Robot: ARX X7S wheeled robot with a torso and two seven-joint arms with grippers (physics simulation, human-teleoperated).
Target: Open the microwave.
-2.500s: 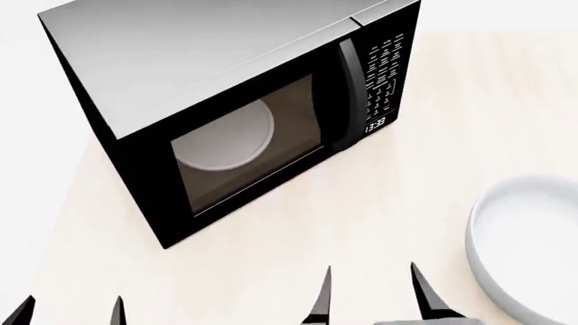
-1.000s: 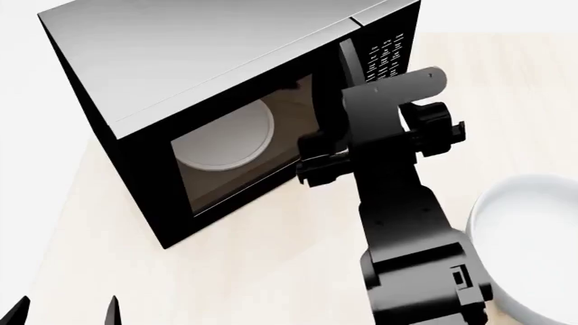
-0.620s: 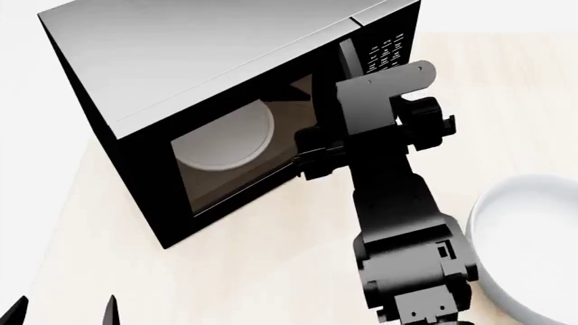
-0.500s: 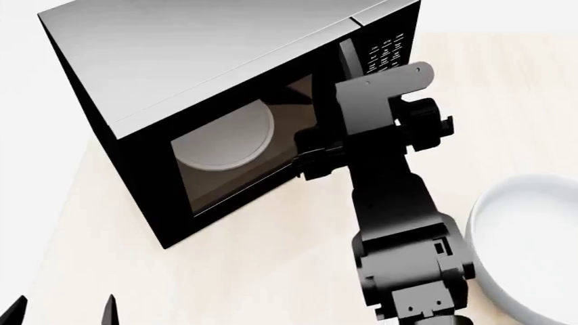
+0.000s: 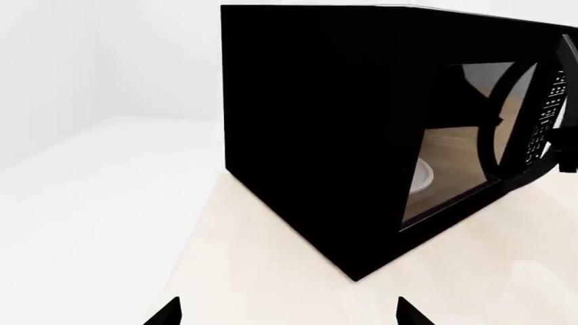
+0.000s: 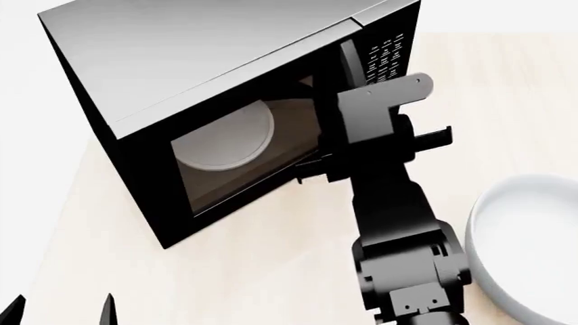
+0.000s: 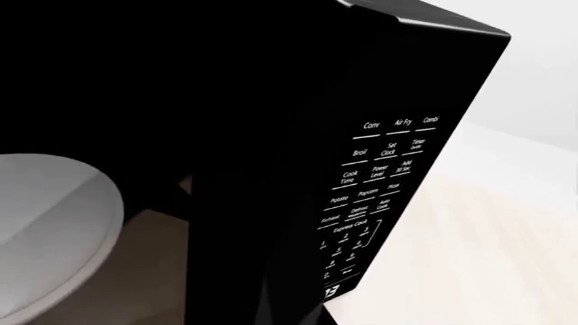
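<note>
The microwave [image 6: 208,61] is a black box with a grey top, set at an angle on the pale table [image 6: 271,244]. Its white turntable plate [image 6: 226,139] shows through the door glass. My right arm reaches to the door's handle side, and the wrist hides most of the right gripper [image 6: 312,159]. In the right wrist view the gripper [image 7: 271,318] sits around the dark vertical handle [image 7: 262,271] beside the button panel [image 7: 380,176]. The door stands slightly ajar. My left gripper [image 6: 59,311] [image 5: 289,315] hangs open and holds nothing, near the table's front left, well short of the microwave [image 5: 307,135].
A large white bowl [image 6: 524,237] stands on the table to the right of my right arm. The table's left edge [image 6: 54,223] runs just beside the microwave's left corner.
The right arm rose from the frame's bottom edge to the door handle. In the last half second the wrist turned and the door's handle side swung out a little. The left gripper barely moved.
</note>
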